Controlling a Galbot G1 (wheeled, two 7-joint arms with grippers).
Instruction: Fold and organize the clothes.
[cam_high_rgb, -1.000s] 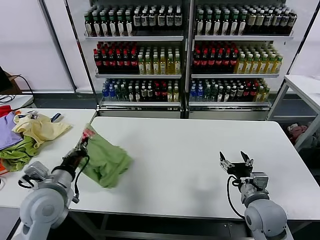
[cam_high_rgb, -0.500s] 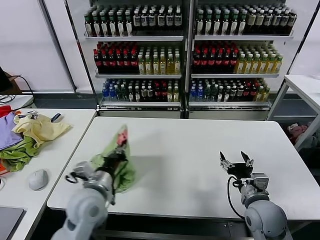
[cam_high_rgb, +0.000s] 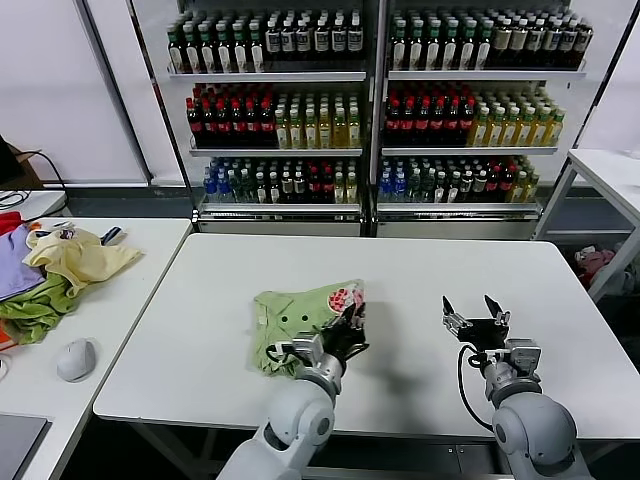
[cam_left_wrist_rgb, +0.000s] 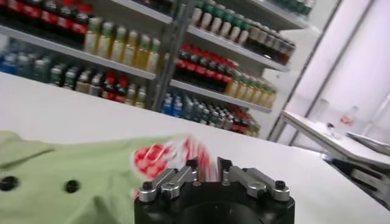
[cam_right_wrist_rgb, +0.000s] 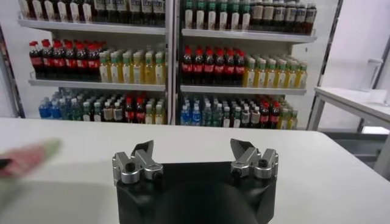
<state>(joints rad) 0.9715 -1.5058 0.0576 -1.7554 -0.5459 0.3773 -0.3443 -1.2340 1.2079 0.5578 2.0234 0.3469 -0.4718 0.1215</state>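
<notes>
We are looking down at the white tabletop (cam_high_rgb: 420, 270), where the sage-green T-shirt (cam_high_rgb: 295, 318) is lying in a crumpled heap toward the seven o'clock part of the surface, its red-and-white graphic (cam_high_rgb: 345, 298) showing at the three o'clock end of the heap. Our left claw (cam_high_rgb: 352, 322) is sitting right at that printed end, and in the left wrist view the left claw (cam_left_wrist_rgb: 208, 167) is showing its fingers (cam_left_wrist_rgb: 175, 178) parted only slightly, with the printed cloth bunched just beyond and between the tips; we cannot tell whether the fabric is actually pinched or merely touching them. In that same view the T-shirt (cam_left_wrist_rgb: 67, 182) is spreading away from the claw, with two dark round spots on the green cloth. Our right claw (cam_high_rgb: 477, 310) is waiting at about five o'clock on the tabletop, well apart from the shirt, and the right wrist view is showing the right claw (cam_right_wrist_rgb: 195, 155) with its fingers spread wide and nothing between them. On the neighbouring tabletop (cam_high_rgb: 150, 250) at nine o'clock we are seeing a pile of other garments (cam_high_rgb: 55, 275), pale yellow over darker green with purple at the edge, and a grey mouse (cam_high_rgb: 76, 359) lying nearer to us. Beyond the tabletop, at twelve o'clock, drink shelves (cam_high_rgb: 370, 110) are standing full of bottles.
</notes>
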